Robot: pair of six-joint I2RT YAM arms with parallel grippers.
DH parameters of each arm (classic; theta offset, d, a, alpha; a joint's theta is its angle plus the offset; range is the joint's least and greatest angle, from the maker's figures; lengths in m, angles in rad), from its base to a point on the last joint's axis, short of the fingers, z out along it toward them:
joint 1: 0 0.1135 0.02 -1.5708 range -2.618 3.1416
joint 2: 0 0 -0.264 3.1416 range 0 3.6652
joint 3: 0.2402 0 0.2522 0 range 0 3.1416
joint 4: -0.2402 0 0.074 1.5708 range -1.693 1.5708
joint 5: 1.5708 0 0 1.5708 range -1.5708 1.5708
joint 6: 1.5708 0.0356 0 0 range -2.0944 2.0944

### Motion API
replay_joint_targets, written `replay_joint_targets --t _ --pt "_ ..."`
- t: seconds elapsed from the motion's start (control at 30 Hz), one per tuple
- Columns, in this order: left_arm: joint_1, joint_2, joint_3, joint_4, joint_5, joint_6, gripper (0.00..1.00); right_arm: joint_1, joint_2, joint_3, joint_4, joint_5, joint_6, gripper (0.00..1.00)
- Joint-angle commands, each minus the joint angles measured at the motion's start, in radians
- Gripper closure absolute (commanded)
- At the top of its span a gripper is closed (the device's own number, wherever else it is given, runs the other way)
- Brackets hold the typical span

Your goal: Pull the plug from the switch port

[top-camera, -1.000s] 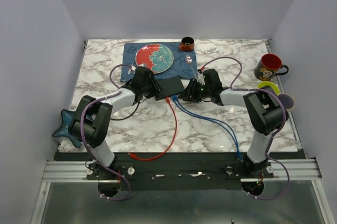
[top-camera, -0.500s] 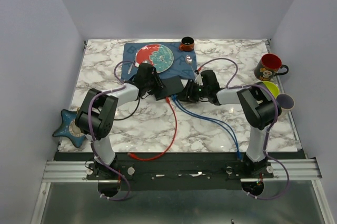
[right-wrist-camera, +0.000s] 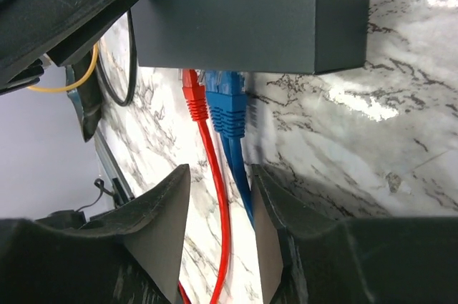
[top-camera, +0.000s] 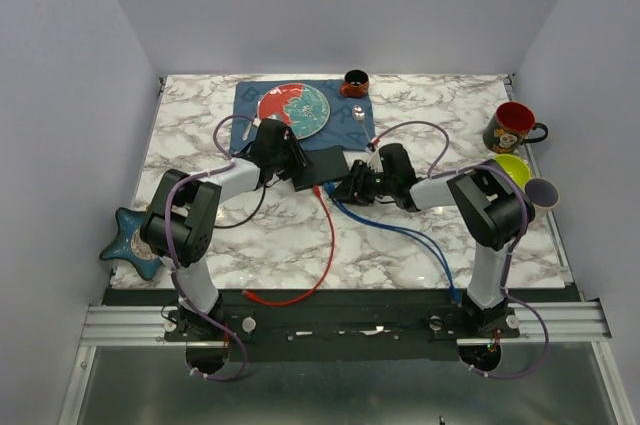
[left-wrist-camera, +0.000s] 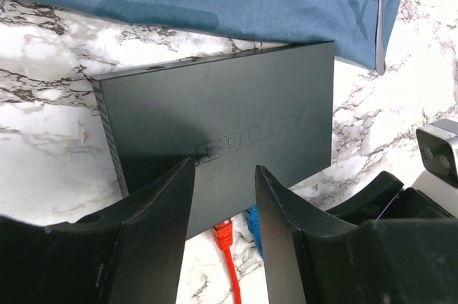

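The left pincer [left-wrist-camera: 223,175] stands spread, its fingers over the near edge of the switch [left-wrist-camera: 215,104]; whether they touch its lid I cannot tell. The right pincer [right-wrist-camera: 218,175] is spread too, pinching nothing, with a red cable [right-wrist-camera: 215,218] and a blue cable [right-wrist-camera: 236,168] seen through the gap between its fingers. The switch lies flat on the marble worktop [top-camera: 250,245], just beside a blue placemat [top-camera: 250,100]. A red plug [right-wrist-camera: 193,100] and blue plugs [right-wrist-camera: 226,107] sit at its port edge, the sockets themselves hidden beneath it. The placemat bears a plate [top-camera: 295,110], with a brown cup [top-camera: 355,82] at its far corner. By the right edge stand a red mug [top-camera: 512,128], a yellow-green cup [top-camera: 510,165] and a purple cup [top-camera: 543,192]; their contents cannot be made out. Only the top view shows these, and only the wrist views show the plugs plainly
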Motion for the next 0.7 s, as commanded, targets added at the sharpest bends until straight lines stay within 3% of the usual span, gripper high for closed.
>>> replay_joint_targets --t 0.0,0.27,0.67 --pt "0.005 -0.042 -0.011 0.001 0.051 0.027 0.46 0.012 -0.071 0.026 -0.108 0.076 -0.025 0.50" --pt "0.004 0.018 0.026 0.052 0.177 0.016 0.46 -0.008 0.012 0.158 -0.179 0.101 0.000 0.51" --pt "0.005 0.067 0.035 0.046 0.193 0.016 0.47 -0.031 0.044 0.137 -0.161 0.096 -0.005 0.55"
